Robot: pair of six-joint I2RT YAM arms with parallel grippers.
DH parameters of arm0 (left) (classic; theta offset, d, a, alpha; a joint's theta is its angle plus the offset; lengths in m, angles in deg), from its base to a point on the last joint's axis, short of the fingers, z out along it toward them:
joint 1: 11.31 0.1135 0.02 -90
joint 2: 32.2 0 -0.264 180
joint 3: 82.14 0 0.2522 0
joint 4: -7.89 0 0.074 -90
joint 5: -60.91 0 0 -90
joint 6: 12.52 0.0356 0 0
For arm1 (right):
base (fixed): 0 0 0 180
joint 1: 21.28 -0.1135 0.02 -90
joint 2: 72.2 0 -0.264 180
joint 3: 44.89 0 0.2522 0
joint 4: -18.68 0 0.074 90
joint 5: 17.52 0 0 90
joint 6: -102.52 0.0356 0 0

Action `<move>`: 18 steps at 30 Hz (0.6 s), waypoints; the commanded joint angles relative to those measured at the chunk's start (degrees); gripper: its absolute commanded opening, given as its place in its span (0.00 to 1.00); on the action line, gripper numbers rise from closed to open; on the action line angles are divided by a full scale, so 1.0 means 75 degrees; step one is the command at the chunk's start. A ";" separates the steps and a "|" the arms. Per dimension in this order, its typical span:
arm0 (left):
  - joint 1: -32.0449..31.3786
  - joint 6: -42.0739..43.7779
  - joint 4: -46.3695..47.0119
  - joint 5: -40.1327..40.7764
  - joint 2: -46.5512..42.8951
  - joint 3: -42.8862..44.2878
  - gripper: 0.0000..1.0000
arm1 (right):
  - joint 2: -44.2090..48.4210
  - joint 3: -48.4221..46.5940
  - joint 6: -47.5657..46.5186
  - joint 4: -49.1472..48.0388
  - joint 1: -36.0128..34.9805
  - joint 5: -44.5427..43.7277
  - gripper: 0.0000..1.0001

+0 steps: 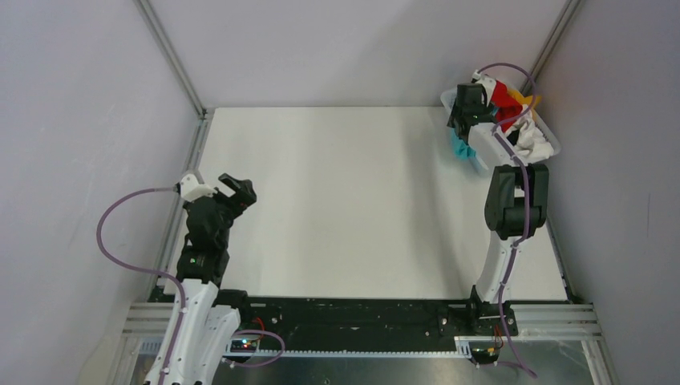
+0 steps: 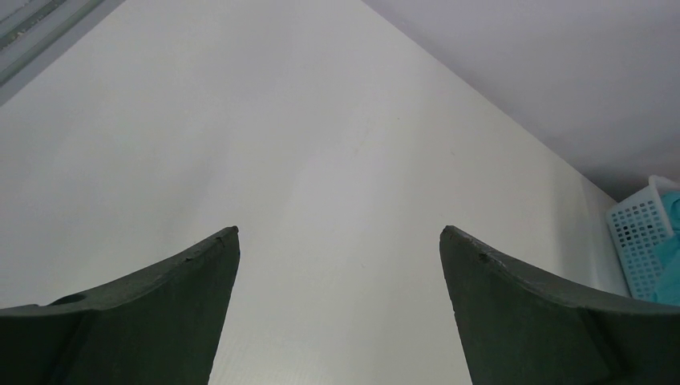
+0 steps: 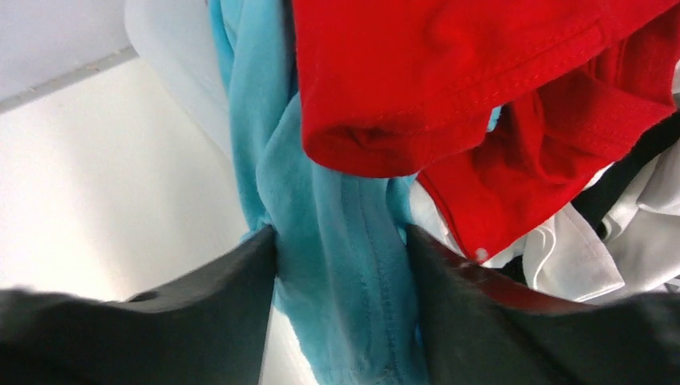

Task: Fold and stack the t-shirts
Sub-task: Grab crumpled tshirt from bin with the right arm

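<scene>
On the left side, the left end effector (image 2: 339, 233) hangs released, its jaws wide apart above bare counter (image 1: 345, 200), well away from any cloth. At the far right corner, the right end effector (image 3: 341, 233) is closing on a bunched fold of the teal t-shirt (image 3: 337, 305), which spills over the rim of the white basket (image 1: 545, 132). The red t-shirt (image 3: 449, 80) lies across that teal cloth, with the white-and-black t-shirt (image 3: 593, 241) just beside it and a yellow-orange t-shirt (image 1: 528, 100) deeper in the pile. A pull from here could drag the red one out too, or tip or slide the light basket. A narrow pinch on a twisted fold could also slip, or bring the shirt out roped and hard to spread.
</scene>
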State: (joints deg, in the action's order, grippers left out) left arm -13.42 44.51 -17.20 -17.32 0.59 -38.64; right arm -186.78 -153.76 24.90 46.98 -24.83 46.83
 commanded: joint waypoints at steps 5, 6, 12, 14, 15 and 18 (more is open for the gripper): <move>0.0035 0.0192 -0.0008 0.0164 -0.0084 -0.0040 0.98 | -0.0091 -0.0330 -0.0125 -0.0049 -0.0004 -0.0310 0.38; 0.0035 0.0202 -0.0020 0.0171 -0.0084 -0.0039 0.98 | -0.0053 -0.0322 -0.0124 -0.0074 -0.0005 -0.0308 0.34; 0.0036 0.0201 -0.0050 0.0217 -0.0101 -0.0048 0.98 | 0.0566 -0.0545 -0.0601 -0.0233 0.0003 -0.0009 0.00; 0.0040 0.0182 -0.0061 0.0217 -0.0090 -0.0053 0.98 | 0.0973 -0.0559 -0.0808 -0.0345 0.0005 0.0070 0.00; 0.0043 0.0173 -0.0060 0.0214 -0.0071 -0.0051 0.98 | 0.1077 -0.0571 -0.0916 -0.0386 0.0011 0.0058 0.00; 0.0036 0.0168 -0.0066 0.0218 -0.0048 -0.0052 0.98 | 0.1491 -0.0786 -0.1052 -0.0547 0.0073 -0.0178 0.00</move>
State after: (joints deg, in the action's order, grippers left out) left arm -13.42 44.92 -18.07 -16.75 0.37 -38.64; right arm -183.83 -154.26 20.16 47.46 -24.81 47.07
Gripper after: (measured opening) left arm 0.985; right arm 0.042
